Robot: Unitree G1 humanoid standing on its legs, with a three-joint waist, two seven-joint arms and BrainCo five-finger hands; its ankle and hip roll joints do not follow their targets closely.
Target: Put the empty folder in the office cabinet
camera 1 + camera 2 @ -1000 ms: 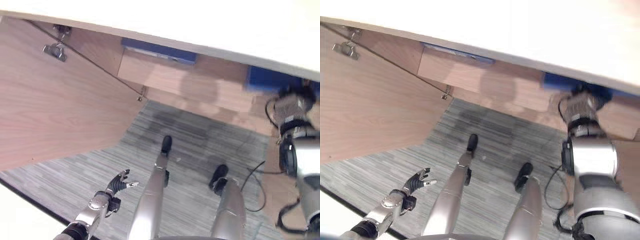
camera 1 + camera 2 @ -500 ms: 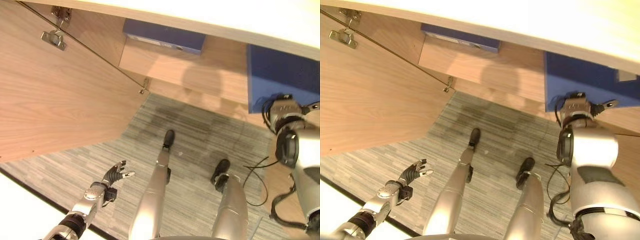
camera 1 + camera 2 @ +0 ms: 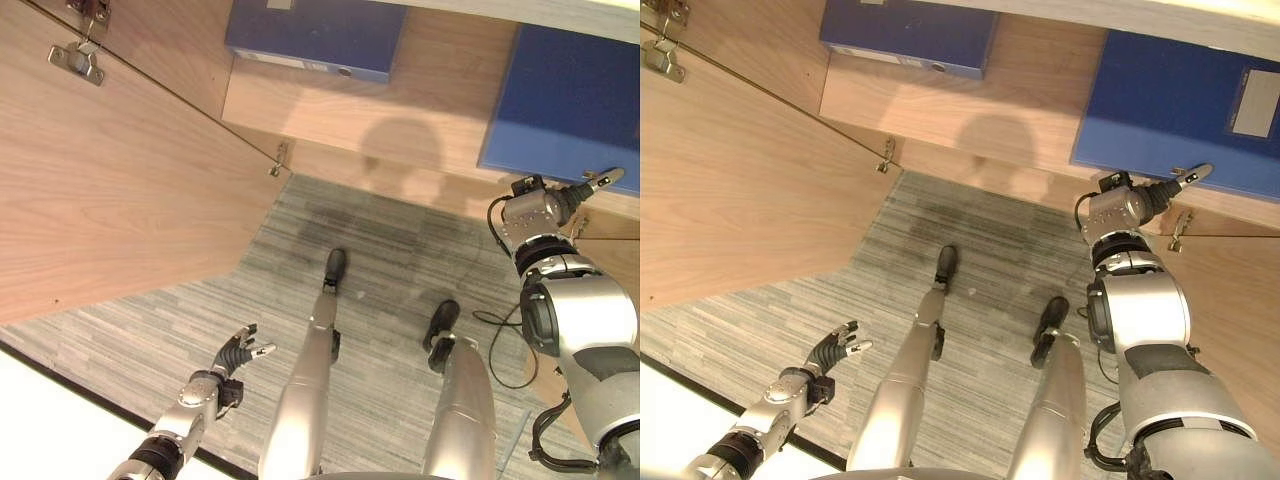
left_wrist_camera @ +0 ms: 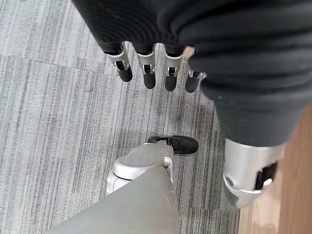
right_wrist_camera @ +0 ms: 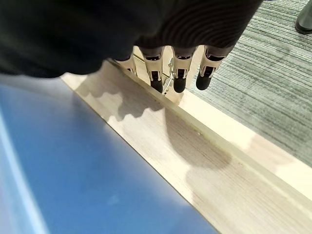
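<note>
Folder first: your flat blue plastic folder [image 3: 1170, 110] lies on the cabinet's pale wood shelf [image 3: 1030, 95], near its front edge, with your right hand [image 3: 1160, 190] just beside it, fingers [image 5: 179, 83] relaxed and holding nothing. Draw that hand straight back, clear of the brass hinge [image 3: 1180, 230]. A second blue folder [image 3: 905, 35] lies toward the shelf's left end. Your left hand [image 3: 835, 347] hangs loosely spread above grey striped carpet [image 3: 990, 260], beside the open wooden door [image 3: 730, 190].

Grey striped carpet [image 3: 200, 330] covers the floor. A light wood door [image 3: 110, 190] stands open on the left, with metal hinges [image 3: 76, 60] near its top edge. Pale wood shelving [image 3: 980, 110] runs behind, with a round shadow across it.
</note>
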